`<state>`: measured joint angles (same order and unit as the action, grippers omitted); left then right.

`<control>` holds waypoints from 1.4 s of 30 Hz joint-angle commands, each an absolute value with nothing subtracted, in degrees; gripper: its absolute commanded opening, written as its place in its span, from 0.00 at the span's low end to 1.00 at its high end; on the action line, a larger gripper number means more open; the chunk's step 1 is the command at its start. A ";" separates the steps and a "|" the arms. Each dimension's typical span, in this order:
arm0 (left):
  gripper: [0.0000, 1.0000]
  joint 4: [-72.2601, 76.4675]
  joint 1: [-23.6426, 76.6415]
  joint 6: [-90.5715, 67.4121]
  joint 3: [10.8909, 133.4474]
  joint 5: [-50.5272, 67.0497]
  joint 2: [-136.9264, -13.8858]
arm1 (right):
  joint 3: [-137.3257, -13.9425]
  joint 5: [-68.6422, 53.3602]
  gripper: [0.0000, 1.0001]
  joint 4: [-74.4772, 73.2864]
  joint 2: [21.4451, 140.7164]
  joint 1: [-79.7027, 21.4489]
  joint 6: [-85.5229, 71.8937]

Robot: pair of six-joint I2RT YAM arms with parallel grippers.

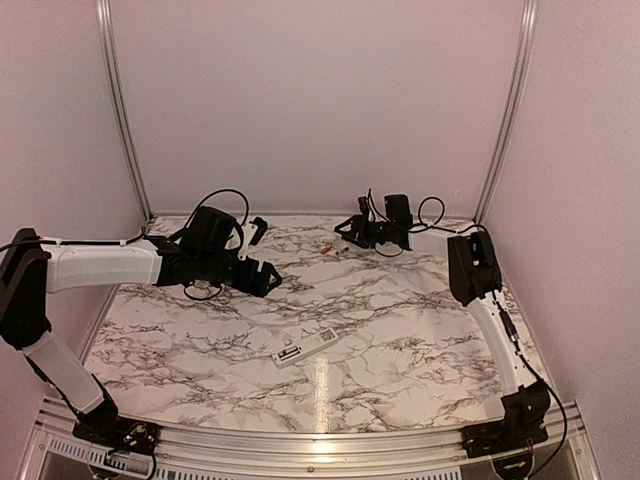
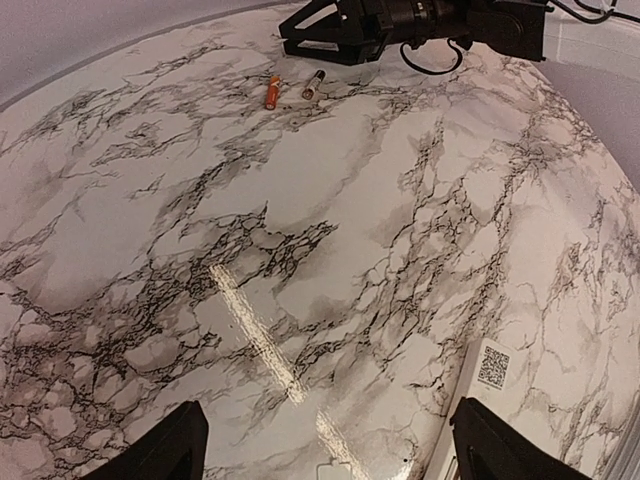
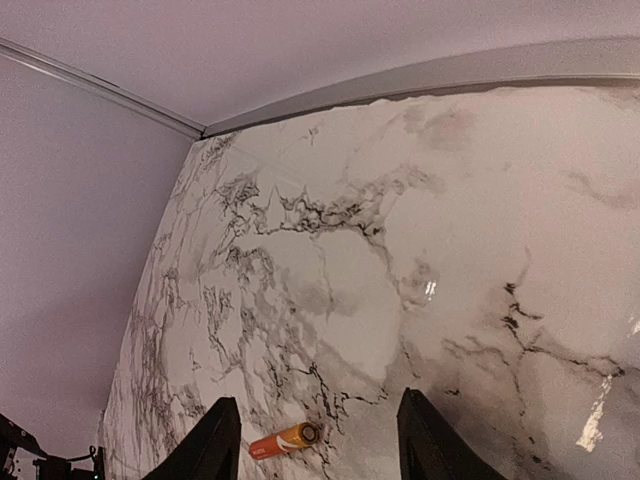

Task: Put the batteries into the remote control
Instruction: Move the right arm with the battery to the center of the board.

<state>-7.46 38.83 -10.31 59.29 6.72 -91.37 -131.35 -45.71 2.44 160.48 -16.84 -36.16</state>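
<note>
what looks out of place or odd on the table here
Nothing is spilled or broken. The remote lies askew near the front; the two batteries lie loose at the back, by the right gripper.

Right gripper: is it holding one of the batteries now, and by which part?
No, nothing is held. The right gripper is open; both batteries lie on the table just clear of its fingers, not clamped.
</note>
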 commanded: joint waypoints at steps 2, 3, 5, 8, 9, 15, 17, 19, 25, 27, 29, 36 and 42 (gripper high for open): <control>0.89 -5.85 38.63 -10.77 57.73 5.48 -91.02 | -131.23 -43.07 0.52 -8.66 159.92 -17.57 -30.59; 0.89 -5.69 38.64 -10.75 57.60 5.27 -90.93 | -131.22 -43.43 0.52 -8.96 159.88 -17.62 -30.18; 0.89 -5.56 38.65 -10.77 57.27 5.22 -90.72 | -131.22 -43.87 0.50 -9.90 159.87 -17.79 -29.31; 0.89 -5.46 38.67 -10.76 56.92 4.95 -90.40 | -130.78 -45.01 0.48 -11.06 159.56 -17.92 -28.09; 0.89 -5.45 38.65 -10.73 56.87 4.91 -90.28 | -130.56 -45.42 0.48 -11.52 159.41 -17.98 -27.42; 0.89 -5.19 38.67 -10.34 56.85 4.90 -90.18 | -130.52 -46.13 0.41 -15.23 158.65 -18.63 -22.93; 0.89 -5.19 38.64 -10.40 56.80 4.85 -90.10 | -130.42 -46.10 0.39 -16.40 158.60 -18.75 -21.74; 0.89 -5.18 38.60 -10.36 56.70 4.91 -89.96 | -129.99 -46.28 0.38 -17.41 158.31 -18.89 -20.57; 0.89 -5.55 38.58 -10.08 56.69 4.65 -90.00 | -128.12 -46.06 0.34 -20.35 156.46 -19.59 -16.92; 0.89 -5.70 38.58 -9.95 56.78 4.64 -89.79 | -127.02 -45.41 0.34 -21.09 155.63 -19.75 -15.65; 0.89 -5.61 38.59 -9.96 56.70 4.57 -89.59 | -125.84 -45.35 0.34 -21.45 154.93 -20.01 -14.56; 0.89 -5.45 38.58 -9.89 56.01 4.32 -88.96 | -125.86 -40.40 0.32 -27.05 154.27 -21.80 -8.36; 0.89 -5.46 38.58 -9.91 55.81 4.32 -88.71 | -126.36 -36.47 0.29 -29.70 154.21 -23.12 -4.92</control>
